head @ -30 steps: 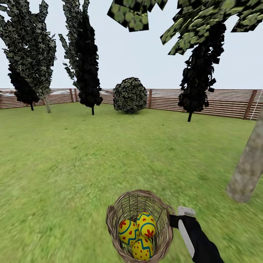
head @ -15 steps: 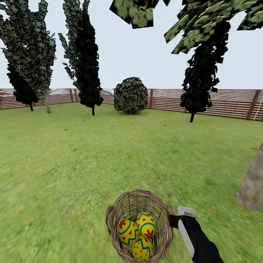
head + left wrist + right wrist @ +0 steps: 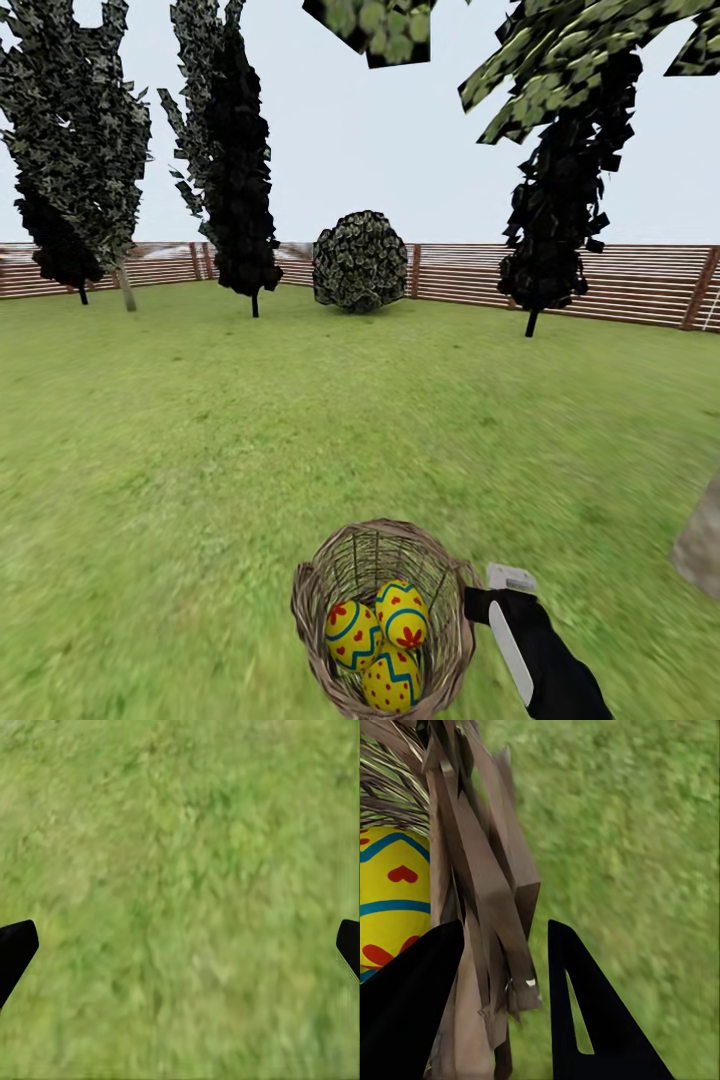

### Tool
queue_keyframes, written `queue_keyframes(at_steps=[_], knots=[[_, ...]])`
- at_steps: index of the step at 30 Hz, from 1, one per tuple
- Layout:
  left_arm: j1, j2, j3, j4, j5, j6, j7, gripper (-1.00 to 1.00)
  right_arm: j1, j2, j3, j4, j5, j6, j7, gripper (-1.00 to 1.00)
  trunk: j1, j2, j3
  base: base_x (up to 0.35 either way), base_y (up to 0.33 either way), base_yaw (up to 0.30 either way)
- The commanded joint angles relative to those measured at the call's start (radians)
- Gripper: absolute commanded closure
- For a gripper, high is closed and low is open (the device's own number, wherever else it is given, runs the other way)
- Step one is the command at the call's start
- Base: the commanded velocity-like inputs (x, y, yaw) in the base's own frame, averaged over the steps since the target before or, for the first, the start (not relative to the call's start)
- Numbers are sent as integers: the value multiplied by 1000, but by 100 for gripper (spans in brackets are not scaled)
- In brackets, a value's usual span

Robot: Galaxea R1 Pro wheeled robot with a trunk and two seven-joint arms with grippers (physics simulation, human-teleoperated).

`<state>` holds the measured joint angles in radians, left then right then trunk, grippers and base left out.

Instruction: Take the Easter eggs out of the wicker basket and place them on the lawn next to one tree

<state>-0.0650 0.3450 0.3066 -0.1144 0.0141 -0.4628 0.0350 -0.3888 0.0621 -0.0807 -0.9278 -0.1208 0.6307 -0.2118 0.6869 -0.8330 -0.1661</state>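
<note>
- The wicker basket (image 3: pixel 383 615) is woven of thin, dry-looking tan-brown strands in an open weave; in the right wrist view its rim (image 3: pixel 484 881) shows flat, matt, rough-edged strips.
- The three Easter eggs (image 3: pixel 388 635) inside the basket look smooth and painted, yellow with blue bands and red marks, with only a faint sheen.
- The lawn (image 3: pixel 250 430) around the basket is matt, mottled green grass, soft and blurred in texture.
- The right gripper (image 3: pixel 502 1001), closed on the basket's rim, has smooth, matt black fingers (image 3: pixel 592 1020); in the head view it carries a pale grey, plastic-looking piece.
- The fence (image 3: pixel 600 285) beyond the basket is brown horizontal wooden slats.
</note>
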Motion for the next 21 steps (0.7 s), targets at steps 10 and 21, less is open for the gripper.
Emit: queue_keyframes(at_steps=[10,21], knots=[[-1,-1,-4,1,1,-5,3,-100,-1,2,-1,-2,-17,1,-7,100,1,-1,-1,328,57,0],[-1,-4,-4,2,0,-5,3,-100,-1,2,-1,-2,-17,1,-7,100,1,-1,-1,332,5,0]])
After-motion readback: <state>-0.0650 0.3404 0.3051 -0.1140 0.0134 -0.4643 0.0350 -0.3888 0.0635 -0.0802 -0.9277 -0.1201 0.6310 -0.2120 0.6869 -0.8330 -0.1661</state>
